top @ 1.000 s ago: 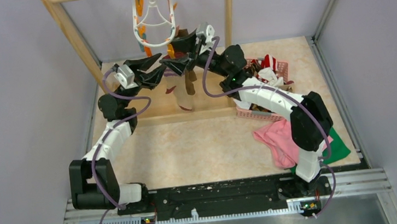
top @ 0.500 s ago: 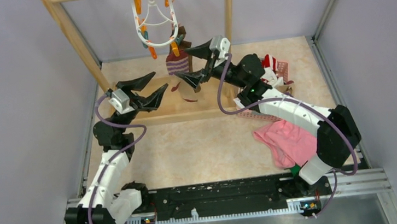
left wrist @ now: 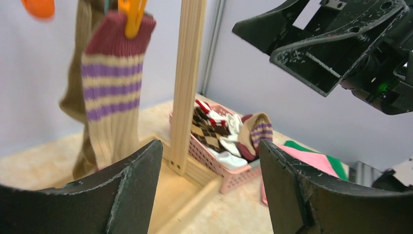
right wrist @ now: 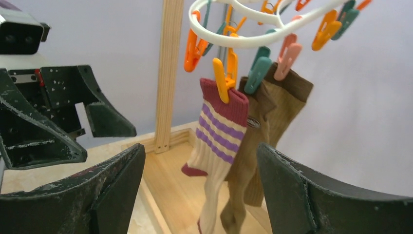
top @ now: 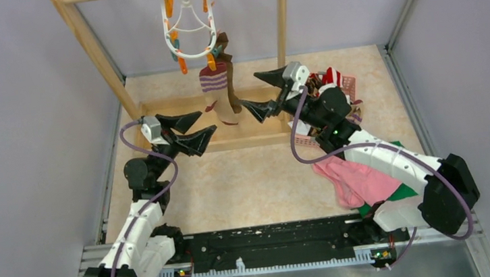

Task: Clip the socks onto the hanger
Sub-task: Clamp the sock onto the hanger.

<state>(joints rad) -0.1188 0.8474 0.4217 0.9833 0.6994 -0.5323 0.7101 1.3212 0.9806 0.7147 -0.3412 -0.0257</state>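
The white ring hanger (top: 188, 22) with orange and teal clips hangs from the wooden rack's top bar; it also shows in the right wrist view (right wrist: 253, 29). A tan sock with a maroon, purple-striped cuff (top: 215, 90) (right wrist: 216, 146) (left wrist: 109, 97) hangs from an orange clip. Two olive-brown socks (top: 227, 72) (right wrist: 265, 131) hang beside it from other clips. My left gripper (top: 192, 131) (left wrist: 207, 190) is open and empty, low and left of the socks. My right gripper (top: 261, 93) (right wrist: 199, 195) is open and empty, right of the socks. More socks (top: 329, 89) (left wrist: 219, 131) lie in the pink basket.
The wooden rack (top: 94, 48) stands at the back with its base frame (top: 229, 140) on the table. A pink basket (top: 349, 88) sits at the right. A pink cloth (top: 358, 178) lies over a green cloth (top: 407, 191) near the right arm's base.
Both arms have drawn back toward the near side, away from the hanger, with open jaws. The striped sock now hangs free from its clip and the hanger has swung a little.
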